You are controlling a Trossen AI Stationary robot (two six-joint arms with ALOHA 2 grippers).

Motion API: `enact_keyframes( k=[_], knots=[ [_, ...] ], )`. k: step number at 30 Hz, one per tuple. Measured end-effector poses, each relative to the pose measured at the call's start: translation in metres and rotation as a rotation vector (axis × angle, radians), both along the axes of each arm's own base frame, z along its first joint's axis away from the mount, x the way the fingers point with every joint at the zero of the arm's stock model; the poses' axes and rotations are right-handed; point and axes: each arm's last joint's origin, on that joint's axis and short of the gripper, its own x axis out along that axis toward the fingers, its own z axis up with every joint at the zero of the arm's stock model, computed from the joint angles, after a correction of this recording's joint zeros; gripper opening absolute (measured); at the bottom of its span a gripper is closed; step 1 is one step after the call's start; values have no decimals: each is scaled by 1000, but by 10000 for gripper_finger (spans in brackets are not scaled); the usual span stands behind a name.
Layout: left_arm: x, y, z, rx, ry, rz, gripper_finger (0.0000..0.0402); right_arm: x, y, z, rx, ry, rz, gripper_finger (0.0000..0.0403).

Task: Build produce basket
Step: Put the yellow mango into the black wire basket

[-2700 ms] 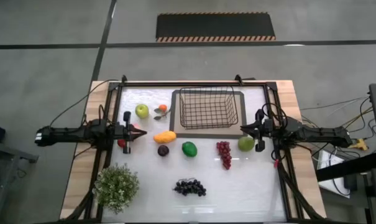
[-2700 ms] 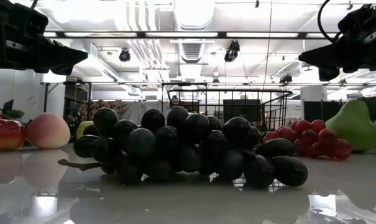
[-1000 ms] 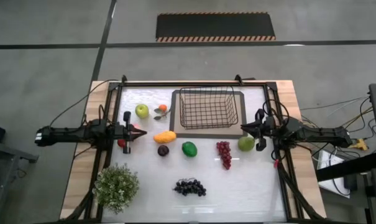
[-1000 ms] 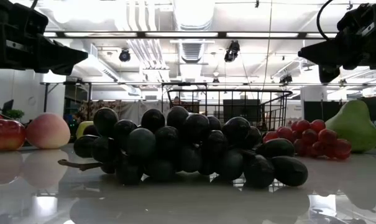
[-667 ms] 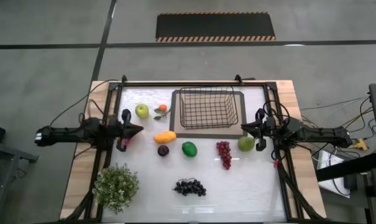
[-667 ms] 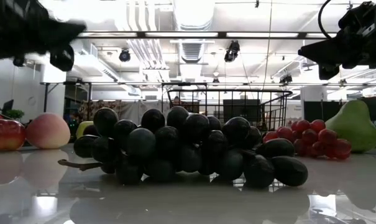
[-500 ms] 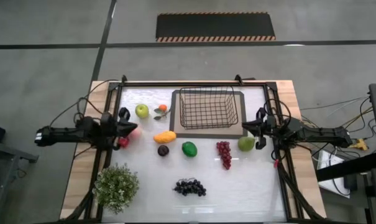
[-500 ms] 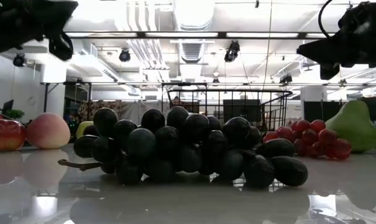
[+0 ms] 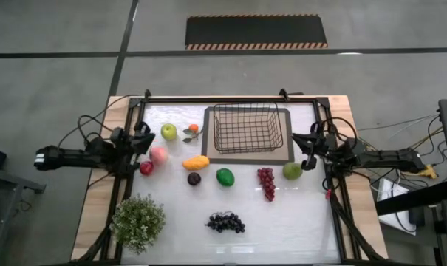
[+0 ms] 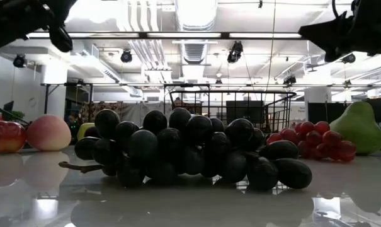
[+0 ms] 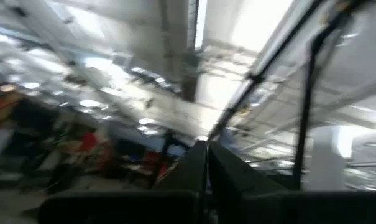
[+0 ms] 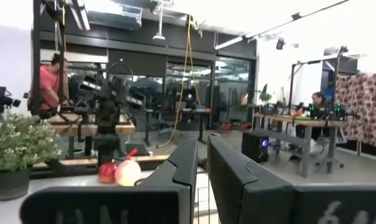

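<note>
The black wire basket (image 9: pixel 246 106) stands on a flat dark mat (image 9: pixel 247 157) at the table's far middle. Toy fruits lie on the white table: green apple (image 9: pixel 168 131), pink peach (image 9: pixel 159 154), red apple (image 9: pixel 146 168), orange mango (image 9: pixel 196 162), plum (image 9: pixel 194 178), a second green fruit (image 9: pixel 224 176), red grapes (image 9: pixel 266 182), green pear (image 9: pixel 292 171), dark grapes (image 9: pixel 225 222). My left gripper (image 9: pixel 148 138) is shut and empty, raised near the table's left edge beside the green apple and tipped upward (image 11: pixel 206 174). My right gripper (image 9: pixel 301 145) is shut and empty, above the table right of the basket (image 12: pixel 202 174).
A bushy potted plant (image 9: pixel 138 222) stands at the near left. A small orange fruit with leaves (image 9: pixel 191 130) lies left of the basket. Black frame rails (image 9: pixel 134 111) run along the table's left, far and right sides. Open white table lies at the near right.
My left gripper has drawn back toward the table's left edge, risen and tipped upward, which uncovers the peach. My right gripper has risen a little and shifted toward the far edge. No fruit has moved.
</note>
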Motion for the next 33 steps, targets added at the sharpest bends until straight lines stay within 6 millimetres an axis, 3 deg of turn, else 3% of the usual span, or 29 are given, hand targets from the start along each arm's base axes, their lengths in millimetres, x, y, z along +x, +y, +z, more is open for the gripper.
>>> enact_keyframes(
  k=[11, 22, 28, 33],
  knots=[
    [33, 1, 34, -31, 98, 40, 0, -1, 0, 15, -112, -131, -31, 28],
    [104, 2, 55, -30, 303, 48, 0, 6, 4, 18, -179, -168, 100, 28],
    [141, 1, 53, -131, 611, 1, 0, 9, 4, 16, -169, -138, 105, 28],
    [158, 1, 46, -248, 1048, 28, 0, 12, 4, 11, -171, -85, 93, 28]
  ],
)
